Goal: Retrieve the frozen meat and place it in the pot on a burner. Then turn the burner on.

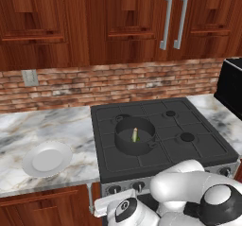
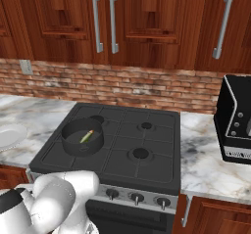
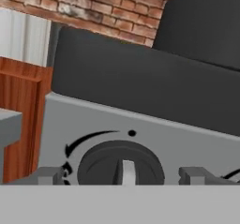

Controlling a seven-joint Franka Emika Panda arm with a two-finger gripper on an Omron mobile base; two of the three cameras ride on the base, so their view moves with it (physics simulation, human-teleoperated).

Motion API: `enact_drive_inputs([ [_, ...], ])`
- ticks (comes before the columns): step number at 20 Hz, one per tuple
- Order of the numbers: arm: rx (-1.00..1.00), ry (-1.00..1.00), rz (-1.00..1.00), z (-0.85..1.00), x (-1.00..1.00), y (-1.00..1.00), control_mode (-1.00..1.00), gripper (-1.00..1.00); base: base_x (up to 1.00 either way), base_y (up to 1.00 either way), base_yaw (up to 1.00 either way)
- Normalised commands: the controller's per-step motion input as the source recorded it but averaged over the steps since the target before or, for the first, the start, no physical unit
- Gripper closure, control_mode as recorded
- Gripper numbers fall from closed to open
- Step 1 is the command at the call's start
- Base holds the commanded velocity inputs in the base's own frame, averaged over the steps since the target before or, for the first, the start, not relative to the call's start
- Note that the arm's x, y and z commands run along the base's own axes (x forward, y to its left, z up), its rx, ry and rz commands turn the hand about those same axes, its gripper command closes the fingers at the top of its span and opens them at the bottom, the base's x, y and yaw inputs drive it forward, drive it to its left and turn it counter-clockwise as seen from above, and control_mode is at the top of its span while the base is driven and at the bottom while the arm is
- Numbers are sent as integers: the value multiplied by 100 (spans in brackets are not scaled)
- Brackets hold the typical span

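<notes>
Fingertips of the gripper [image 3: 122, 175], two small dark grey stubs, rise at the bottom of the hand view with one on each side of a round dark stove knob [image 3: 121, 164]; they stand spread wide, released, and grasp nothing. The knob fills the lower middle of that frame, with a pale pointer bar on its face, a curved black arrow to its upper left and a small black dot above it, all on the flat grey front panel of the stove [image 3: 140, 129].

Across the lower part of the left base view bulge the white, rounded links of the arm [image 1: 184, 192], dark at the joints, in front of the stove's panel with its row of knobs. In the right base view the same links sit at the lower left.

Behind the panel lies the black cooktop [image 1: 189, 149] with its cast grate. On its left front burner stands the round dark grey straight-walled metal pot [image 1: 124, 143] with small side handles. Inside it lies the frozen meat, a small slender greenish-yellow fish [image 1: 135, 135], tilted against the pot's inner wall.

Left of the cooktop, on the grey-veined marble counter [image 1: 47, 123], rests a round white plate [image 1: 47, 159], well apart from the pot. Farther back runs a red brick wall [image 1: 118, 81] under dark wooden cabinets [image 1: 94, 21] with metal bar handles. At the right edge sits a black appliance [image 2: 238, 120].
</notes>
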Motion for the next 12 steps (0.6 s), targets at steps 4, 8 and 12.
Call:
enact_drive_inputs([
  [4, 2, -10, 0, -16, 7, 0, -100, -100, 0, 0, 0],
  [8, 1, -4, 0, -30, 5, -2, -100, -100, 0, 0, 0],
  [12, 7, -1, 0, -13, 7, -2, -100, -100, 0, 0, 0],
])
